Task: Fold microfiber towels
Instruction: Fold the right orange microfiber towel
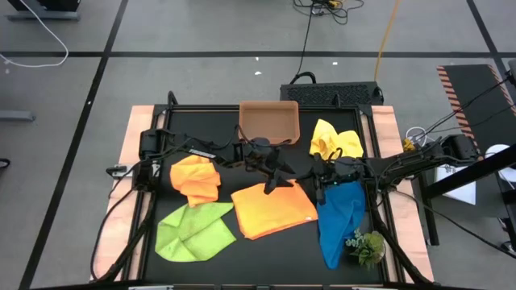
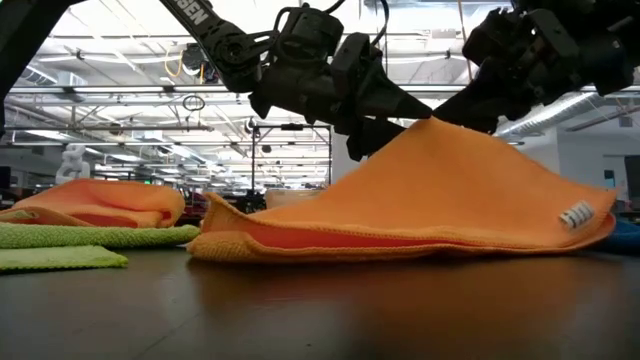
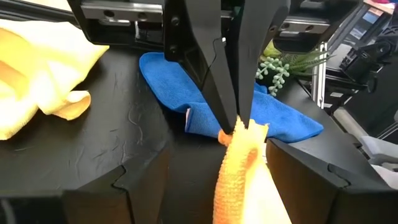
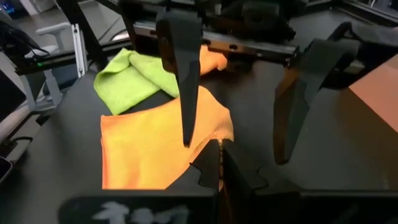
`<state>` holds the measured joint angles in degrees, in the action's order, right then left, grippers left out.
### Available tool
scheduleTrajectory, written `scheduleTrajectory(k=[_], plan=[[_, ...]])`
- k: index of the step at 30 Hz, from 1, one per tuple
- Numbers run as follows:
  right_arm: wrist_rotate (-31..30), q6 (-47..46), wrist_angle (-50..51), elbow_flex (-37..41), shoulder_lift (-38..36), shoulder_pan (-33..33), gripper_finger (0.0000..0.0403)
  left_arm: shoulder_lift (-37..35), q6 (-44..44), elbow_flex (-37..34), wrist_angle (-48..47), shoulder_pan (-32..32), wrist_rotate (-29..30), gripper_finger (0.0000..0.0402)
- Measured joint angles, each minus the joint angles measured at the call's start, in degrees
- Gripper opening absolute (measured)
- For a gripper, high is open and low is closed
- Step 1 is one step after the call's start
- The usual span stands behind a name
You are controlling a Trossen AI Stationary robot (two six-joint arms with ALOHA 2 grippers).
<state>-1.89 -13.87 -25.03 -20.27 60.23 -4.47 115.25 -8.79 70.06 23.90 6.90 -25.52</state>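
- The left arm reaches in from the left side of the counter point(image 1: 149, 266) toward its centre, and the left gripper point(image 1: 278, 179) sits at the far right corner of the flat orange towel point(image 1: 272, 210).
- The right gripper's fingers are closed on that corner; the left wrist view shows a bunched ridge of orange cloth pinched between the two tips and lifted off the counter.
- In the low view the lifted corner forms a peak under the gripper, and the rest of the towel slopes down to the counter on both sides.
- The right arm comes in from the right, with the right gripper point(image 1: 324, 179) just beside the left one, between the orange towel and the blue towel point(image 1: 339, 217).
- The left fingers are spread apart and hold nothing; one hangs over the orange towel's edge, the other over bare counter.
- Five towels are in view: two orange, one yellow, one lime green, one blue.
- The second orange towel point(image 1: 196, 179) lies crumpled to the left of the flat one, with the lime green towel point(image 1: 192, 231) at the near left.
- The yellow towel point(image 1: 335, 141) lies bunched at the far right, just beside one terracotta tray point(image 1: 269, 121).
- One small plant sprig point(image 1: 366, 246) lies at the near end of the blue towel.
- A small white label point(image 2: 576, 215) is sewn at the orange towel's edge; its print cannot be read.
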Motion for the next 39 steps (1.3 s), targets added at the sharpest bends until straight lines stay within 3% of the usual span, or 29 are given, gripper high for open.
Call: scheduleTrajectory(k=[8,20,28,33,39], plan=[[0.0,0.2,-1.0,0.0,0.0,0.0,0.0,0.0,-0.3,0.0,-0.5,-0.3,-0.2,0.026],[0.0,0.2,-1.3,0.0,0.0,0.0,0.0,0.0,0.7,0.0,-1.3,-0.3,-3.1,0.0099],[0.0,0.0,-1.6,0.0,0.0,0.0,0.0001,0.0,3.1,0.0,-1.2,-0.2,-4.5,0.0042],[0.6,-0.8,-2.1,0.0,0.0,0.0,0.0023,-0.1,7.5,0.0,-1.9,-0.2,-5.6,0.0007],[3.5,-4.6,0.6,0.0,0.0,0.0,0.0082,-4.0,15.9,0.0,-14.4,0.8,-5.1,0.0004]])
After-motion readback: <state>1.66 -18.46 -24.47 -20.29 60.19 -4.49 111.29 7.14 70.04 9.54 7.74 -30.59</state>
